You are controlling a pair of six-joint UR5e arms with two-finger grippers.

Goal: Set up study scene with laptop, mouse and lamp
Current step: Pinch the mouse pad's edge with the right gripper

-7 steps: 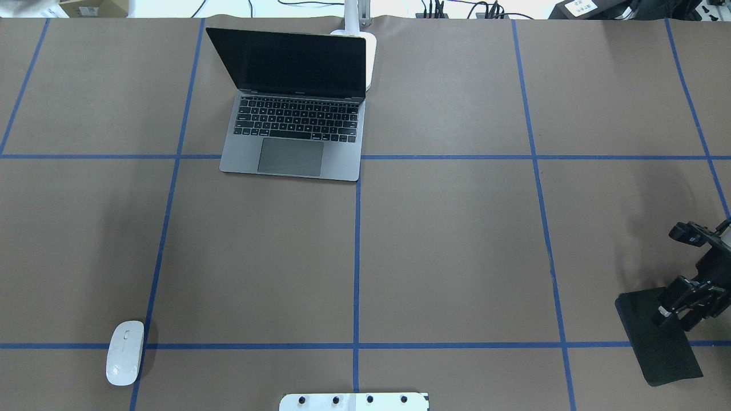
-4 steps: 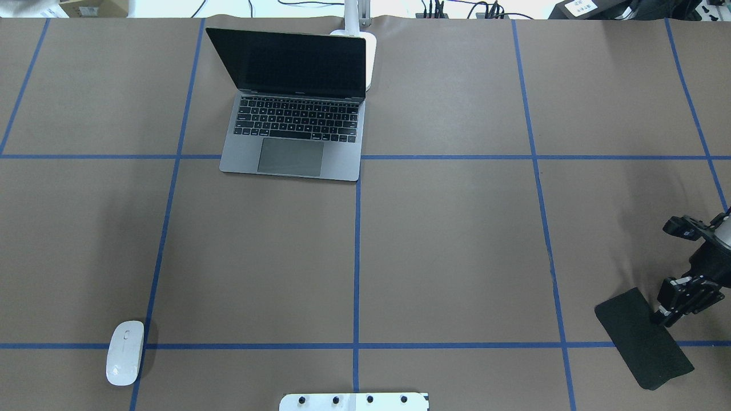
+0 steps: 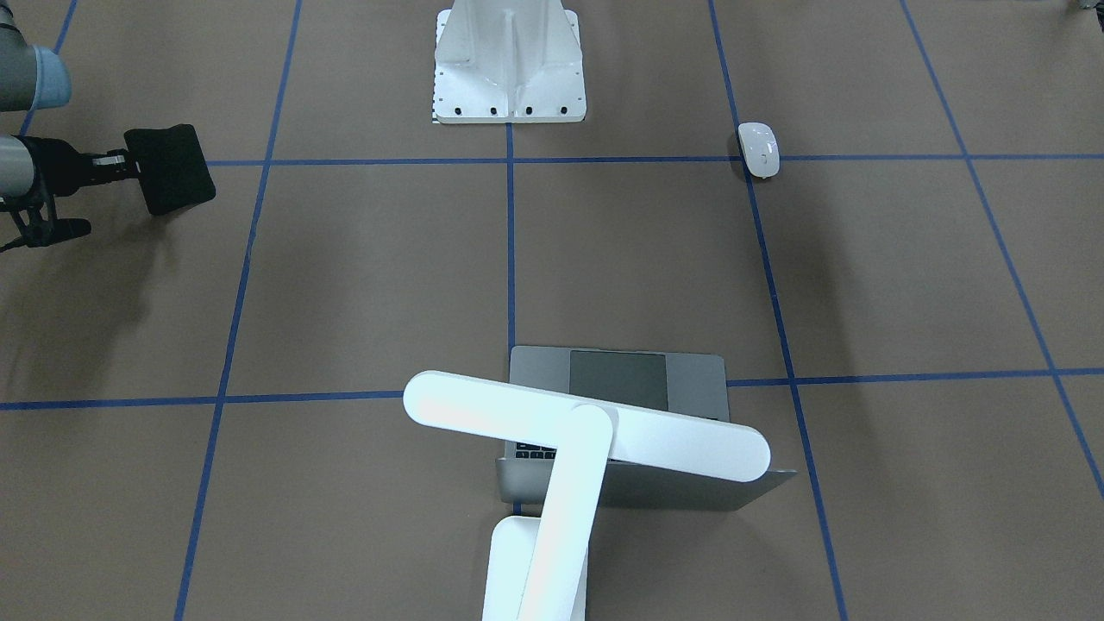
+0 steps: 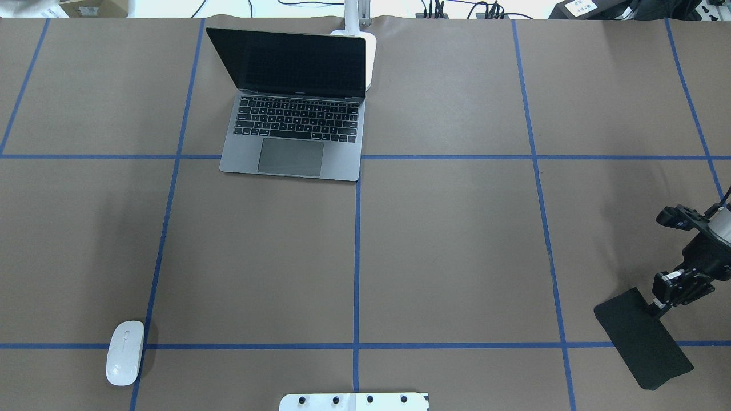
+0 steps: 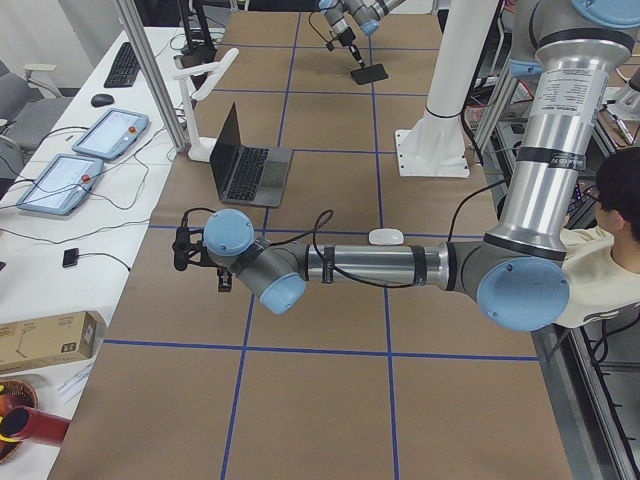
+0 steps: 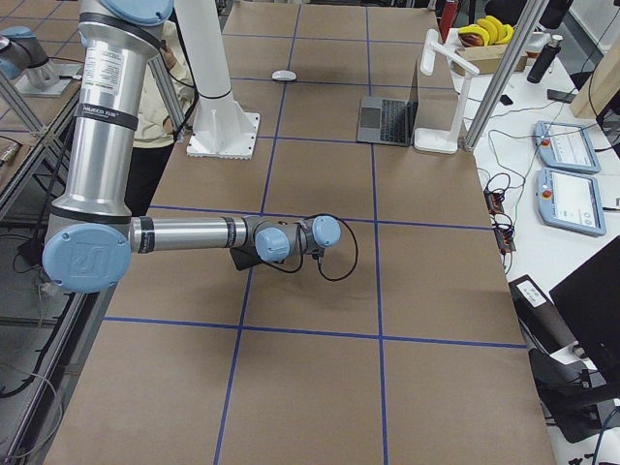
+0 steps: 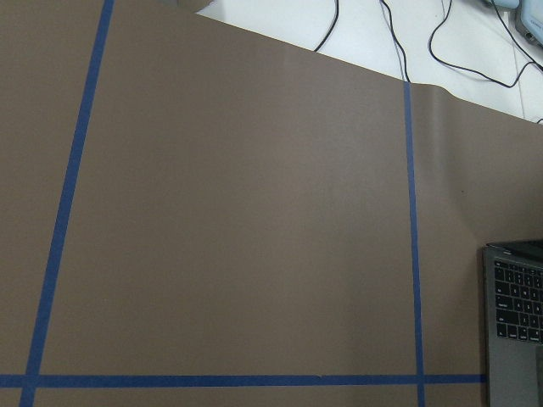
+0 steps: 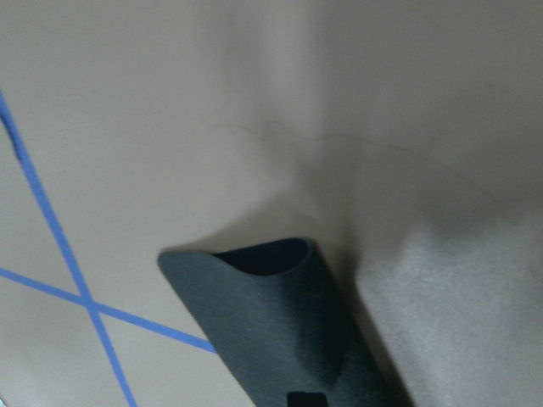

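The grey laptop (image 4: 291, 131) stands open at the table's far side, left of centre; it also shows in the front view (image 3: 647, 379) and at the edge of the left wrist view (image 7: 517, 322). The white lamp (image 3: 586, 427) stands just behind it, its bar head over the lid, its base (image 4: 368, 51) beside the screen. The white mouse (image 4: 125, 353) lies at the near left on a blue line. My right gripper (image 4: 657, 308) is shut on the edge of a thin black pad (image 4: 642, 337) at the near right. My left gripper (image 5: 185, 262) shows only in the exterior left view; I cannot tell whether it is open or closed.
A white flanged pedestal (image 4: 354, 401) stands at the near middle edge. Blue tape lines (image 4: 357, 257) divide the brown table cover. An operator (image 5: 610, 250) sits beside the robot. Tablets (image 5: 60, 180) and cables lie on the side table beyond the far edge.
My right gripper has moved a little left and away from me, carrying the black pad with it. Laptop, lamp and mouse have not moved.
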